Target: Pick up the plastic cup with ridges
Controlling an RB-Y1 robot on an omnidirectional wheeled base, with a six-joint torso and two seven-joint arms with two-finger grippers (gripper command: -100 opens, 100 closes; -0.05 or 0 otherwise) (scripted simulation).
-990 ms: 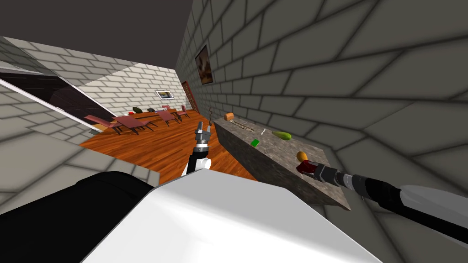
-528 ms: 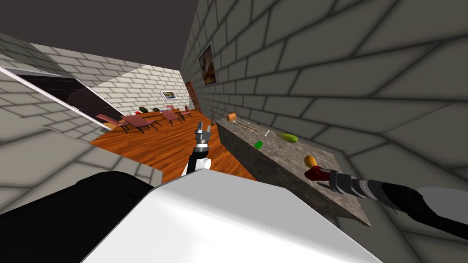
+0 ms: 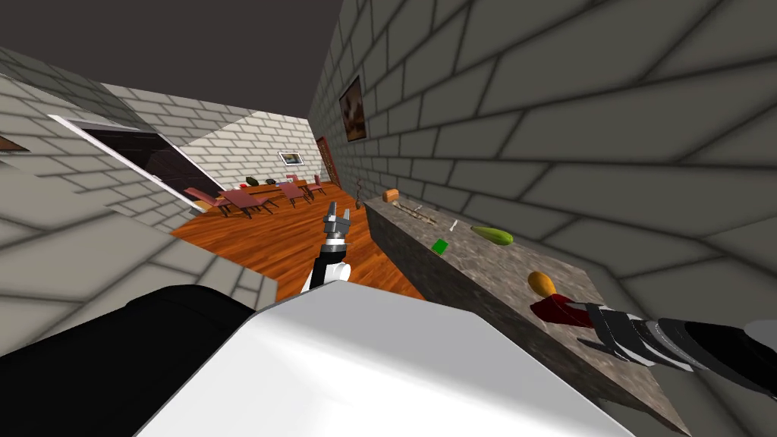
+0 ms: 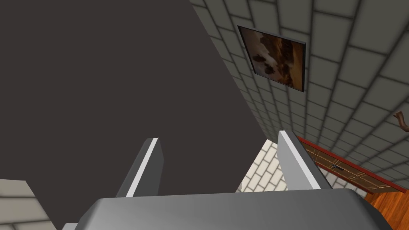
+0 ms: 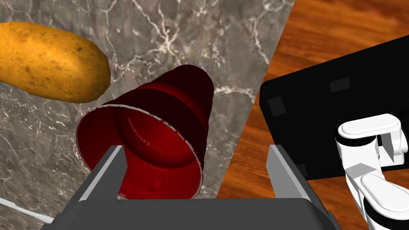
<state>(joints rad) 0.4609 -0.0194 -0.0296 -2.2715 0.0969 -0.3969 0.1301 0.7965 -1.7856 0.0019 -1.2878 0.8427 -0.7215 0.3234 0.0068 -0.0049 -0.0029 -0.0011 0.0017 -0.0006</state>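
A dark red ridged cup point(image 5: 159, 131) with a pale rim rests on the marbled counter point(image 5: 191, 36), close to its edge, with its mouth turned toward my right gripper point(image 5: 195, 149). That gripper is open. One finger point(image 5: 106, 173) overlaps the cup's rim and the other finger point(image 5: 283, 173) stands well clear of it, out over the floor. From the head view the cup point(image 3: 558, 309) lies just ahead of the right gripper point(image 3: 590, 322). My left gripper point(image 3: 336, 218) is held up in front of me, open and empty; the left wrist view shows the same gripper point(image 4: 219, 137).
A potato point(image 5: 48, 62) lies on the counter right beside the cup. Farther along the counter point(image 3: 486, 277) are a green vegetable point(image 3: 492, 235), a small green block point(image 3: 440, 246) and an orange-brown item point(image 3: 391, 195). A brick wall backs the counter. Wooden floor point(image 3: 265, 243) leads to tables and chairs point(image 3: 250, 199).
My head view has swung, so the counter and room have slid sideways in it. The right gripper stays at the cup's mouth, open. The left arm keeps its pose.
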